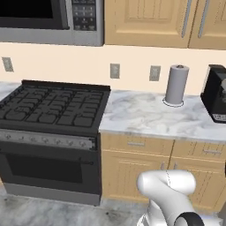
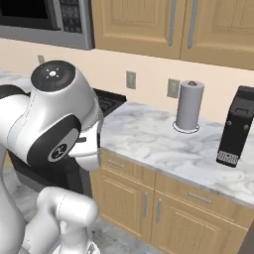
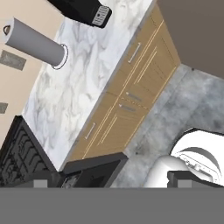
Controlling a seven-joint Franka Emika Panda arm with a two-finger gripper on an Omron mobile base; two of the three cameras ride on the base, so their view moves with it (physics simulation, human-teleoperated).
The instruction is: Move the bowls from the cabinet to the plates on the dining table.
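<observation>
Cabinet: tan panelled wood, silver bar handles.

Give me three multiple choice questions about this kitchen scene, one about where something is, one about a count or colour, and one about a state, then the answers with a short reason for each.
1. Where does the paper towel roll stand?
A. On the stove
B. On the marble counter between the stove and the black appliance
C. On the floor

2. How many wall outlets sit on the wall just left of the roll, above the marble counter?
A. Two
B. Five
C. None

3. What is the state of the wall cabinet doors?
A. Both wide open
B. One taken off
C. Closed

Answers:
1 B: the roll rests on the marble counter, with the stove to its left and the black appliance to its right.
2 A: two outlets show there.
3 C: the cabinet doors lie flush, their silver handles vertical.
</observation>
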